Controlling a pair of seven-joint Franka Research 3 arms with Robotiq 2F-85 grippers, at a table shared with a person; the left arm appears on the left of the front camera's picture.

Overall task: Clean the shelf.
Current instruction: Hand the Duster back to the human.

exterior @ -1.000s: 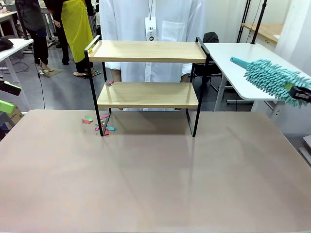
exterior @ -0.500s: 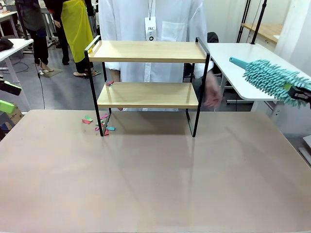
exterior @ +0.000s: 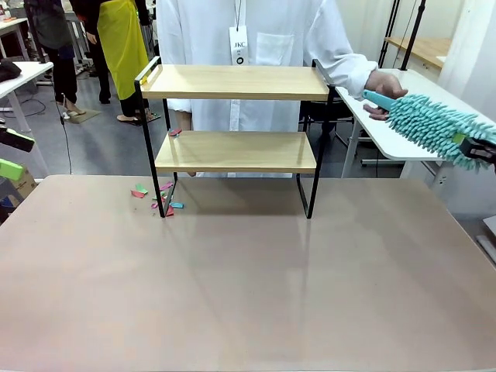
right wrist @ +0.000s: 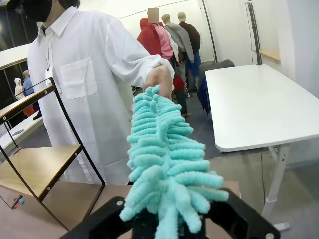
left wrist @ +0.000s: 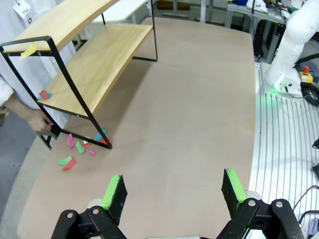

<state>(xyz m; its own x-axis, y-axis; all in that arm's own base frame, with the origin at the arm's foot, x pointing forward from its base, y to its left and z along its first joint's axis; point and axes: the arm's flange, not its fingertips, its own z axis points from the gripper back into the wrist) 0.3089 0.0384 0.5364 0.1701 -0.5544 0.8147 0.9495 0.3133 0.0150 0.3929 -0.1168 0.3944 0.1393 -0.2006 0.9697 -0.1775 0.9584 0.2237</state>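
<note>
At the far left edge of the front view sit the green pads of the left gripper [exterior: 8, 155], and its wrist view shows that gripper [left wrist: 173, 191] spread wide with nothing between the fingers, above the tan table [exterior: 248, 287]. The shelf [exterior: 236, 138] stands toward the far side of the table, left of the middle. Small coloured scraps [exterior: 159, 200] lie around its left foot; the left wrist view adds one red scrap [left wrist: 44, 94] on the lower board and a yellow tag [left wrist: 28, 50] on the top rail. To the right, the right gripper [exterior: 482, 149] is clamped on a teal duster [exterior: 434, 128], held up beside the shelf. The person's hand [exterior: 384, 85] grips its far tip; the right wrist view shows that hand [right wrist: 158, 77] beyond the fluffy strands. A white table [exterior: 387, 116] stands behind.
</note>
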